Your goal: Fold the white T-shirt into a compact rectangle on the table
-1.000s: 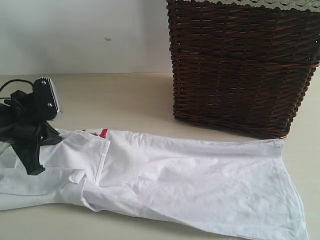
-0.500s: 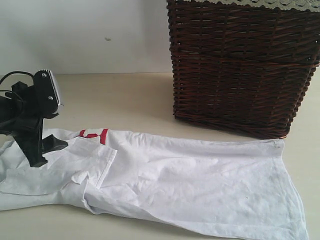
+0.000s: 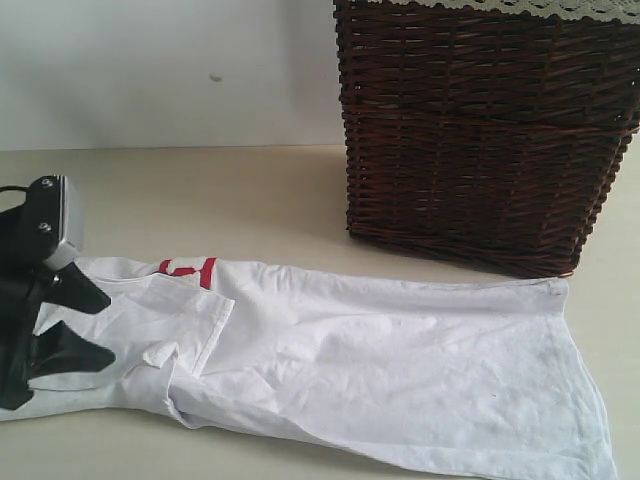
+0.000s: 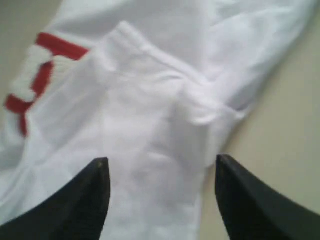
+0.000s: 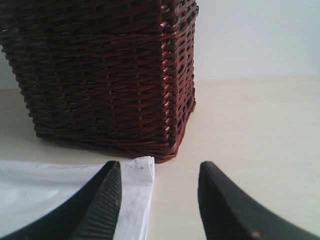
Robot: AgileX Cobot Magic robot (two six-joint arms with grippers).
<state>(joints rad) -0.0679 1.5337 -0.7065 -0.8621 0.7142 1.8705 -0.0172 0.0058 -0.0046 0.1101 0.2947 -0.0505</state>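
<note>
**Desk:** What does the exterior view give you?

**Operator:** The white short-sleeved cotton T-shirt (image 3: 400, 350) lies flat on the pale beige wood-look bench (image 3: 230, 190) as one long band. Its long axis runs from my left gripper (image 3: 75, 322), where the red-outlined lettering (image 3: 188, 268) and neck end sit. From there it leads away to the flared hem end beside the dark woven wicker basket (image 3: 480, 140). That gripper's jaws stand apart with nothing in them.

**Desk:** Left wrist?

**Operator:** The left gripper (image 4: 161, 165) hangs spread over the folded-in sleeve (image 4: 165, 100). The cloth is below it, not pinched.

**Desk:** Right wrist?

**Operator:** The right gripper (image 5: 159, 170) is partly open and empty, low over the bench (image 5: 250, 125). The shirt's hem corner (image 5: 137, 190) lies just ahead of one finger, with the basket (image 5: 110, 75) beyond.

**Desk:** Risks?

**Operator:** I judge two. If I pinch only the sleeve's top layer, the tuck opens and the band widens. If I lift the ends unevenly, the band twists, or the hem drags against the wicker.
</note>
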